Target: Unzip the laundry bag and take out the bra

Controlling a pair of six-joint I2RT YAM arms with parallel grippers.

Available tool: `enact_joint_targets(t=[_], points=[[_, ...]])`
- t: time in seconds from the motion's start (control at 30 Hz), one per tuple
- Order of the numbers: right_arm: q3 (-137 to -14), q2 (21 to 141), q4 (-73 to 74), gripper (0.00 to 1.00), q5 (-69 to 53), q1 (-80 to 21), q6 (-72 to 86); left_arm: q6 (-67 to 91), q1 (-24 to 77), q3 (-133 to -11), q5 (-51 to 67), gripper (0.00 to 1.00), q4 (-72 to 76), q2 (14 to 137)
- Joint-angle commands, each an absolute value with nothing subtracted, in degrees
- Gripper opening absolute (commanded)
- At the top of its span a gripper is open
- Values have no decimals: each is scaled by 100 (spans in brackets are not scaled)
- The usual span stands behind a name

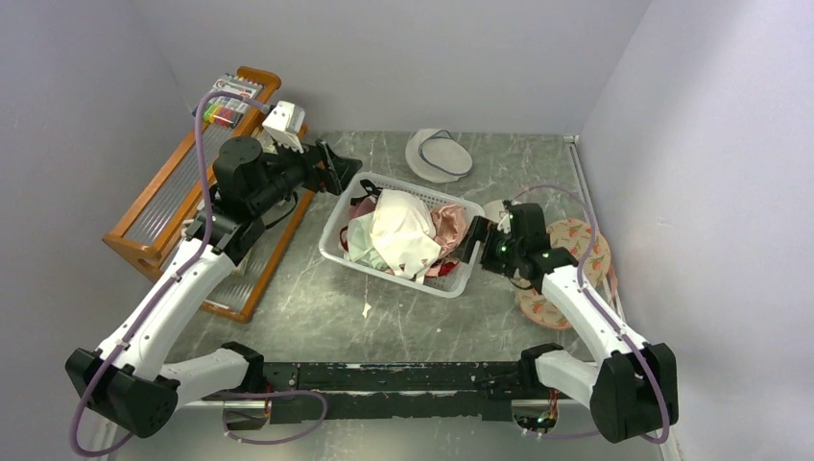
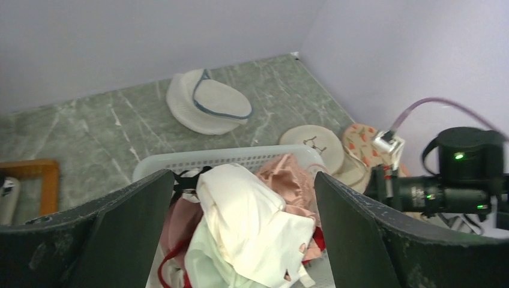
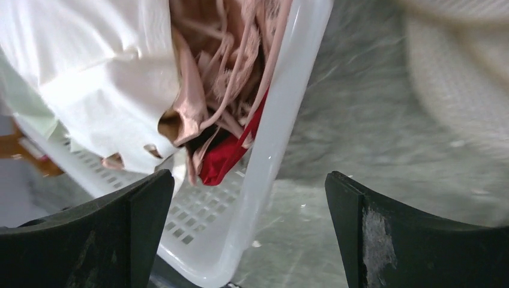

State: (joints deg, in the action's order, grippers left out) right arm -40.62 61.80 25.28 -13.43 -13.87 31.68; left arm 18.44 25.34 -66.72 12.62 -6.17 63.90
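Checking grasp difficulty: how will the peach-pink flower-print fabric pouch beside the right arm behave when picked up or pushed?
The peach-pink flower-print fabric pouch is probably soft and floppy, since it lies flat on the grey marbled table. It looks like thin cloth, so it is likely light. If pushed, it would probably slide or bunch up rather than roll.

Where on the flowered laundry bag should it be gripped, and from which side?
The flowered laundry bag lies flat, partly under the right arm. Its exposed far rim looks like the best hold, taken from above with the open right end effector. The zipper pull is not visible.
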Motion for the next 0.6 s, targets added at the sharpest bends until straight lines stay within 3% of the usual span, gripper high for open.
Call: enact_joint_targets(t=[0.0, 0.37, 0.57], points=[[-3335, 6029, 1542, 100, -2497, -1636, 4520, 2173, 2628, -6620, 1768, 99, -244, 6412], [-3606, 7285, -1048, 100, -1857, -2395, 6163, 2337, 2716, -6537, 2164, 99, -15, 6411], [-4550, 8129, -769, 100, -813, -2384, 5562, 2299, 2711, -6548, 2144, 99, -35, 6358]])
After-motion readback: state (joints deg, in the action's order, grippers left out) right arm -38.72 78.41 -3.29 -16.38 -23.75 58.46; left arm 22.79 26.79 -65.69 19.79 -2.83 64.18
